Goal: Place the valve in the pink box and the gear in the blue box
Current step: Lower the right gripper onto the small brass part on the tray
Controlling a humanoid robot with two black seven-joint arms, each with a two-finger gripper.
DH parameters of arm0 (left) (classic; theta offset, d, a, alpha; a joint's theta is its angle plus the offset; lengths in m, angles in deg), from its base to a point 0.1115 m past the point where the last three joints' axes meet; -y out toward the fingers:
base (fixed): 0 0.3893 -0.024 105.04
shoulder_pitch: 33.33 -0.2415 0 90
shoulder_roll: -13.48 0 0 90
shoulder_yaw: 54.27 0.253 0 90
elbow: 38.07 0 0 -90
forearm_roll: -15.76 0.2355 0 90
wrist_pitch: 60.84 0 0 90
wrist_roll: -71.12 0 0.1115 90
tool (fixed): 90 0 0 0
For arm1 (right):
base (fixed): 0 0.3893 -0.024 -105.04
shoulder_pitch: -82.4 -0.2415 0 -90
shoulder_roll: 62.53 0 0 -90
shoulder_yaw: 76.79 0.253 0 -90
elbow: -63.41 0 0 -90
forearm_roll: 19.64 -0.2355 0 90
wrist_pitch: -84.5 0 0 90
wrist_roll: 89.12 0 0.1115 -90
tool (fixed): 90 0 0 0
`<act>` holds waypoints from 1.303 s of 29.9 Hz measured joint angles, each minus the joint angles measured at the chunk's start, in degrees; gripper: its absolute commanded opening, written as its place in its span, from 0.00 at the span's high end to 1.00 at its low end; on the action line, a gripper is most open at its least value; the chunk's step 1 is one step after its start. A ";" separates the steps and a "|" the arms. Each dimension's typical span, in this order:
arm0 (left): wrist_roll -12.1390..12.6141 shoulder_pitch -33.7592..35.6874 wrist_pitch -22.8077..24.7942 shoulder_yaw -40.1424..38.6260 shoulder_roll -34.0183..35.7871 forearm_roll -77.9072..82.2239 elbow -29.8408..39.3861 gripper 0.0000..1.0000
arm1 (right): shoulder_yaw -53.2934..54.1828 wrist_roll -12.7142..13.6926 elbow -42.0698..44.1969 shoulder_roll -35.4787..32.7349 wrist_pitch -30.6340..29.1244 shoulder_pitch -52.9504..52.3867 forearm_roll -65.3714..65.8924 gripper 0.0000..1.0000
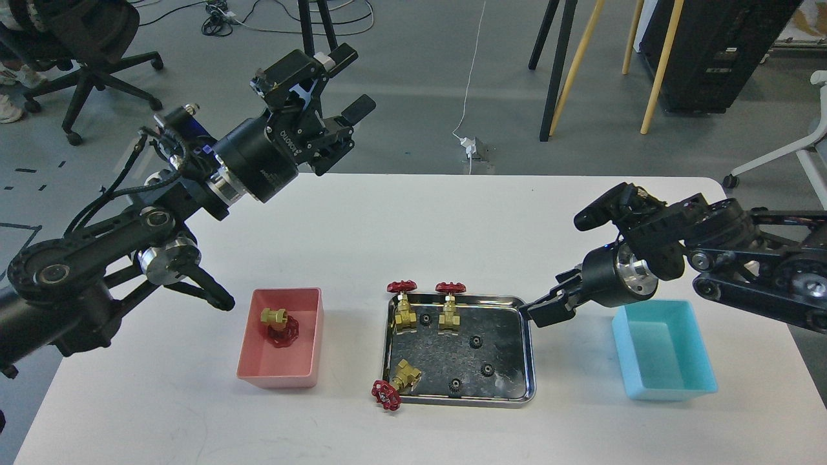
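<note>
Already 1 valve (280, 326) lies tipped over inside the pink box (249, 342), its red handwheel toward 6 o'clock and its brass body toward 12. At 3 o'clock from that box sits the steel tray (524, 361), carrying 3 more valves: 2 lying side by side along its 12 o'clock edge, and a third valve (395, 384) on its side at the 7 o'clock corner, its red wheel hanging over the rim onto the worktop (413, 226). Across the tray floor, 4 small black gears are scattered: 1 gear (425, 319) between the side-by-side valves, another (476, 341) near the middle, a third (487, 369) toward 4 o'clock, and a fourth (454, 386) by the 6 o'clock edge. The blue box (665, 352) stands at 3 o'clock from the tray, well apart from it, with nothing visible inside. The right gripper (539, 309) hovers just at the tray's 2 o'clock corner; it looks dark and end-on, so whether its fingers are parted I cannot tell. The left gripper (345, 110) is raised high beyond the worktop's 11 o'clock side, fingers spread wide and holding nothing.
</note>
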 measured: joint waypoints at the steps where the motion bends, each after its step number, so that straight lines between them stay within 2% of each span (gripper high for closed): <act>1: 0.00 -0.25 0.00 0.00 0.00 -0.02 -0.05 0.20 | -0.83 0.02 0.09 1.45 0.00 -0.93 -0.03 0.02; 4: 0.00 -0.86 0.00 -0.34 0.00 -0.05 -0.22 0.20 | -3.12 0.22 0.30 5.25 0.01 -2.72 -0.11 0.09; 6: 0.00 -1.24 -0.04 -0.71 -0.01 -0.06 -0.26 0.20 | -5.37 0.29 0.31 7.45 0.00 -3.58 -0.12 0.16; 10: 0.00 -1.56 -0.26 -1.30 -0.08 -0.07 -0.32 0.20 | -9.37 0.39 0.49 11.32 0.00 -4.55 -0.06 0.37; 12: 0.00 -1.60 -0.27 -1.66 -0.08 -0.07 -0.34 0.20 | -10.00 0.42 0.57 12.63 0.00 -4.76 0.06 0.41; 26: 0.00 -3.19 -0.07 -2.10 -0.26 -0.07 -0.35 0.20 | -16.18 0.61 4.88 19.84 0.00 -5.58 0.24 0.43; 39: 0.00 -3.75 0.05 -3.18 -0.26 -0.16 -0.35 0.20 | -18.19 0.61 8.74 23.61 0.00 -4.67 0.10 0.48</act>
